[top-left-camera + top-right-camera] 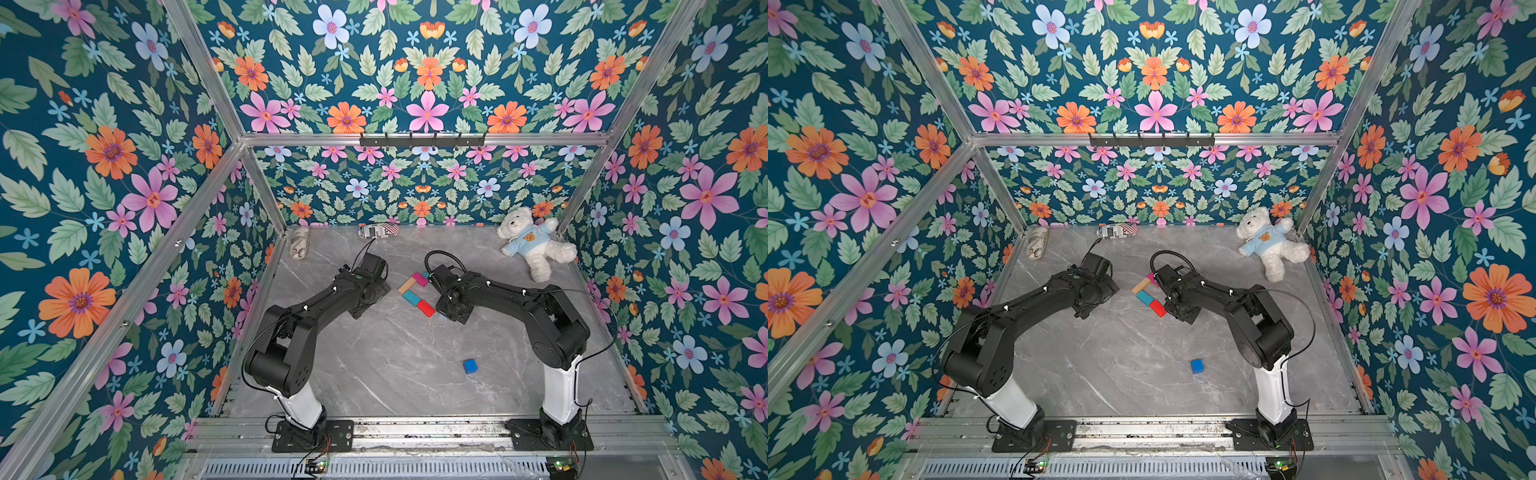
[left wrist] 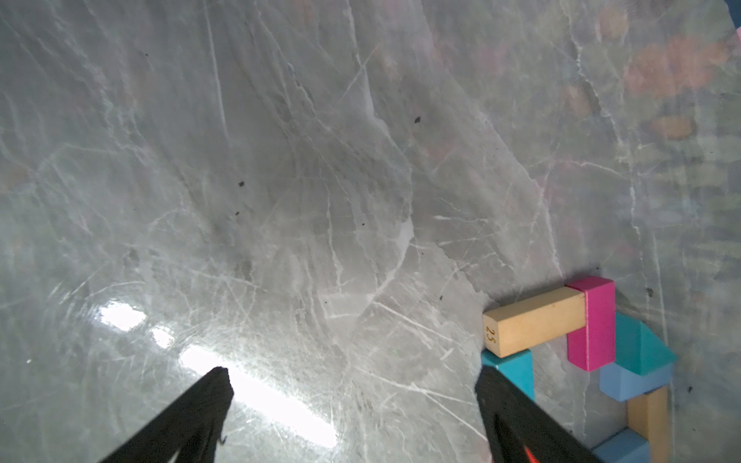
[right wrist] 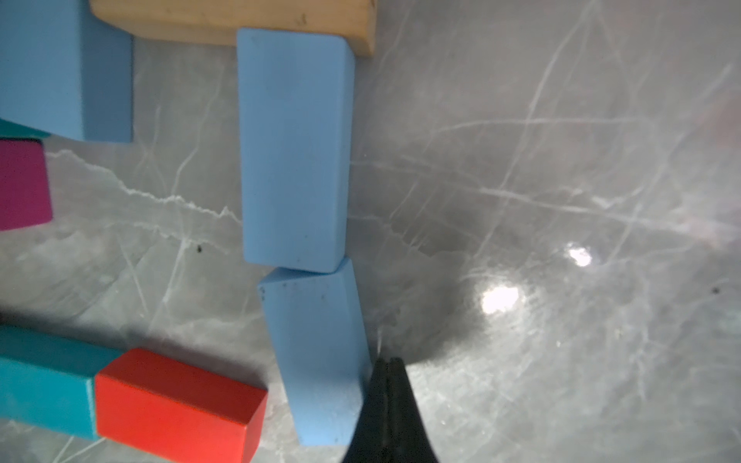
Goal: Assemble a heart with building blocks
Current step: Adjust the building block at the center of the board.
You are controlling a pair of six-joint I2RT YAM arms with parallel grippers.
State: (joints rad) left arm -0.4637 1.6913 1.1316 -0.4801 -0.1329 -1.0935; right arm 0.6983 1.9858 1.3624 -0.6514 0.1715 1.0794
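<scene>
The heart [image 1: 417, 294] is a part outline of building blocks at mid table. In a top view I see its tan block [image 1: 407, 285], magenta block [image 1: 420, 279], teal block [image 1: 411, 297] and red block [image 1: 426, 308]. My right gripper [image 3: 388, 361] is shut and empty, its tip pressed against the side of a light blue block [image 3: 316, 360], which lies end to end with another light blue block [image 3: 294, 148]. My left gripper [image 2: 355, 375] is open over bare table, one finger beside the teal block [image 2: 517, 368]. The teal triangle [image 2: 641, 344] sits beside the magenta block [image 2: 591, 324]. A dark blue cube [image 1: 470, 366] lies apart, nearer the front.
A white teddy bear [image 1: 532, 245] lies at the back right. A printed pouch [image 1: 378, 230] and a pale bundle [image 1: 299, 245] rest against the back wall. Floral walls [image 1: 124, 232] and metal frame bars close in the grey marble table [image 1: 395, 365].
</scene>
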